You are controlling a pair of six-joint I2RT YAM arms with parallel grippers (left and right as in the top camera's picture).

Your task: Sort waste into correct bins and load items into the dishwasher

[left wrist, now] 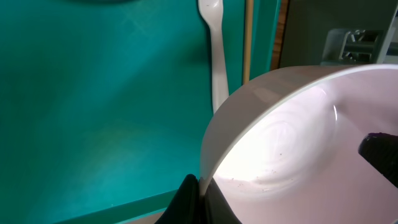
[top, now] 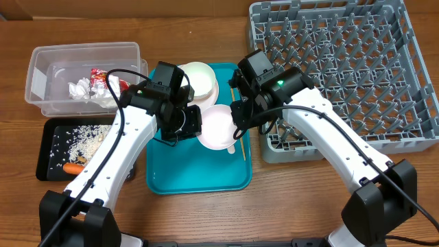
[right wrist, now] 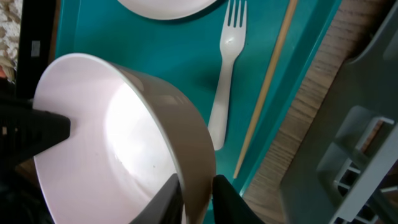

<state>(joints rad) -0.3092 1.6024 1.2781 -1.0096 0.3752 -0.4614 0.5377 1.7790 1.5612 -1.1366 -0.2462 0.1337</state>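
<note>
Wooden table (top: pixel 206 213) carries the teal tray (top: pixel 175 175) at centre, white bowl (top: pixel 218 127) above it. Jaws of the left gripper (left wrist: pixel 200 198) clamp its left rim. Those of the right gripper (right wrist: pixel 198 194) straddle the right rim, and we cannot tell if they grip. The wrist views show the fork (right wrist: pixel 225 81) beside the chopstick (right wrist: pixel 267 87). Tray's near half offers open room.

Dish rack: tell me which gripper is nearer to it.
Right. The right gripper is at the rim of the bowl on the side facing the dish rack. The left gripper grips the opposite rim, over the teal tray, farther away.
</note>
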